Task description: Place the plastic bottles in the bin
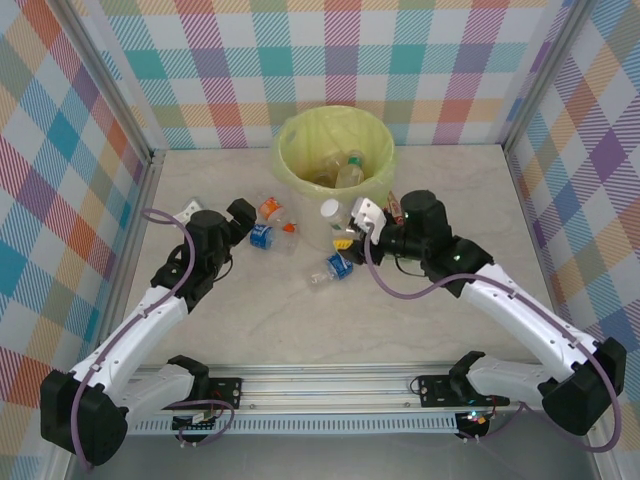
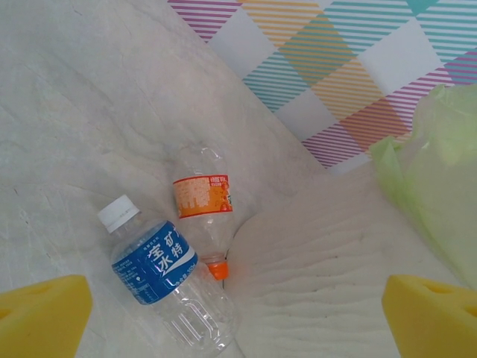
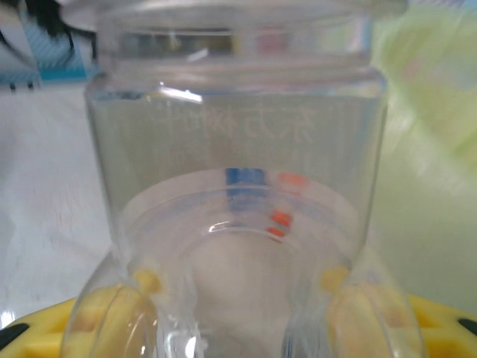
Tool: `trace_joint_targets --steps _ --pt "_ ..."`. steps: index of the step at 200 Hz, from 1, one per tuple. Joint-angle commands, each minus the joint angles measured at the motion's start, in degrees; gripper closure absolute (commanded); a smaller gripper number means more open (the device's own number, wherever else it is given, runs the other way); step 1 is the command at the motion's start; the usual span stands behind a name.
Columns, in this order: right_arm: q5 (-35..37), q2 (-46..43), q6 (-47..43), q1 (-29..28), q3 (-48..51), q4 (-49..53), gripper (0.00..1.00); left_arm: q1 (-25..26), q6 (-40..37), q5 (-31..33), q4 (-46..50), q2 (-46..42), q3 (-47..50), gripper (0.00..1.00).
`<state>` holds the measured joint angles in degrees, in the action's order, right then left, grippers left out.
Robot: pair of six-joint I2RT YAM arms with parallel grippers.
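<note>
Right gripper (image 1: pixel 350 228) clasps a clear white-capped bottle (image 1: pixel 330 220) beside the bin (image 1: pixel 285 150); left gripper (image 2: pixel 238 321) gapes wide.

You can read white characters "宝矿…水特" on the blue-label bottle (image 2: pixel 154 262); the orange-label bottle (image 2: pixel 202 195) has print too small to read.

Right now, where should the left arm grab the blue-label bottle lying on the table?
Grip the blue-label bottle across its labelled middle, coming down from above. It lies flat on its side, and the cap of the orange-label bottle crowds its lower body, so the label band looks freest.
</note>
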<state>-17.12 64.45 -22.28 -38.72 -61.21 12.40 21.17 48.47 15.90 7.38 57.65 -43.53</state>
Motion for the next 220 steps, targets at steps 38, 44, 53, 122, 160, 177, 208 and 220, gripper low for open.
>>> trace_joint_targets --steps 38,44,53,122,160,177,208,220 --pt "-3.7 7.7 10.3 -0.4 -16.6 -11.1 0.53 -0.9 0.7 -0.8 0.7 -1.3 -0.2 0.0" --pt "-1.4 9.4 10.9 -0.5 -18.3 -11.2 0.53 -0.9 0.8 -0.8 0.9 -1.5 0.0 0.0" --pt "2.1 11.7 11.8 -0.5 -20.8 -11.0 0.53 -1.0 0.9 -1.0 1.3 -1.8 0.3 0.0" --pt "20.5 24.8 13.9 -0.3 -29.6 -15.7 0.52 -1.3 2.6 -0.9 5.0 -6.9 3.1 0.0" --pt "25.0 32.1 16.1 0.1 -34.8 -14.5 0.49 -1.3 3.0 -1.2 7.2 -8.6 3.6 0.0" --pt "29.4 35.4 18.4 0.1 -38.1 -13.1 0.45 -1.4 3.6 -1.9 7.4 -8.6 4.1 0.0" --pt "31.2 40.0 20.8 0.3 -43.8 -9.2 0.3 -1.4 4.2 -4.0 7.3 -7.7 4.3 0.0" --pt "30.8 40.9 21.6 0.3 -45.4 -7.9 0.21 -1.4 4.2 -4.8 7.3 -7.0 4.3 0.0"
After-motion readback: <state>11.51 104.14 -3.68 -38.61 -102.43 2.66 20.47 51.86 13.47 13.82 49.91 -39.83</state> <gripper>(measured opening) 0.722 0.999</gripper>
